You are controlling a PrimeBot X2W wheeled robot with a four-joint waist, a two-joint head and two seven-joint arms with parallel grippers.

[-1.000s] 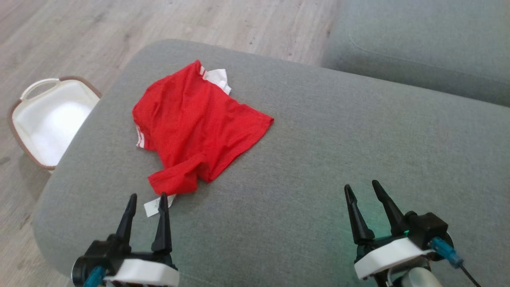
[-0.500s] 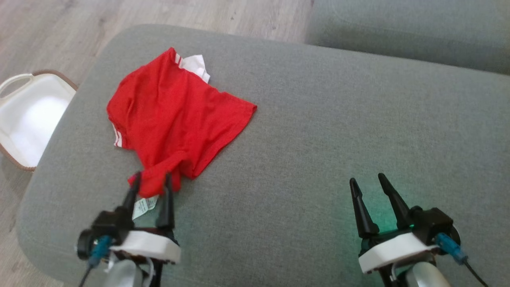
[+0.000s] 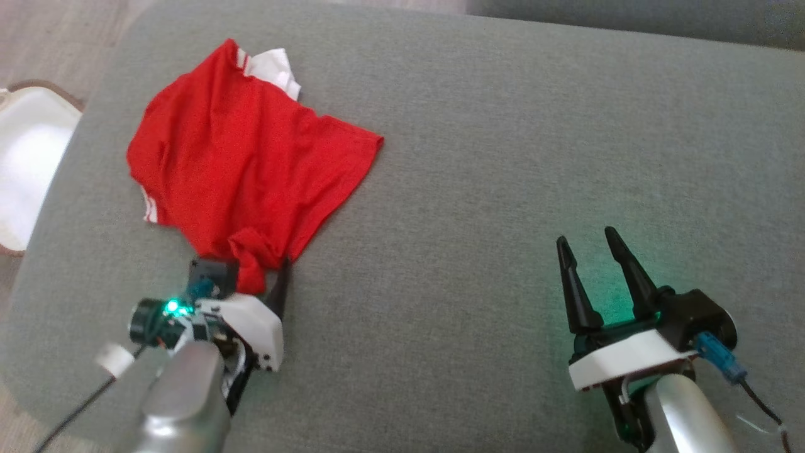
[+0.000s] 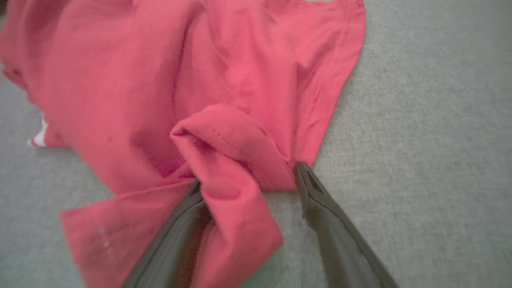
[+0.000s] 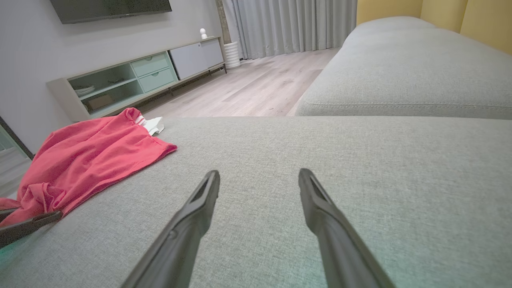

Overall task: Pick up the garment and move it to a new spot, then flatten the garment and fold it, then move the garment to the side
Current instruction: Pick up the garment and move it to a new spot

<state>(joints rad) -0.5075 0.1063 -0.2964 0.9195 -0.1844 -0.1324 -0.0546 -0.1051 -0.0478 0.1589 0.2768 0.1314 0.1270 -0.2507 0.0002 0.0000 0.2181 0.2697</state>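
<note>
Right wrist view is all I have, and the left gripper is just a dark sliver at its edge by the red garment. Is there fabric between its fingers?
Observer: Yes. In the left wrist view the left gripper is open, with a bunched fold of the red garment lying between its fingers, not yet pinched.
Operator: Are both fingers clear of the cloth?
Observer: No. There the fold drapes over one finger, while the other lies bare on the cushion at the hem's edge.
Operator: Anything beyond the cushion on that side?
Observer: The head view shows a white basket on the floor beside the cushion's left edge.
</note>
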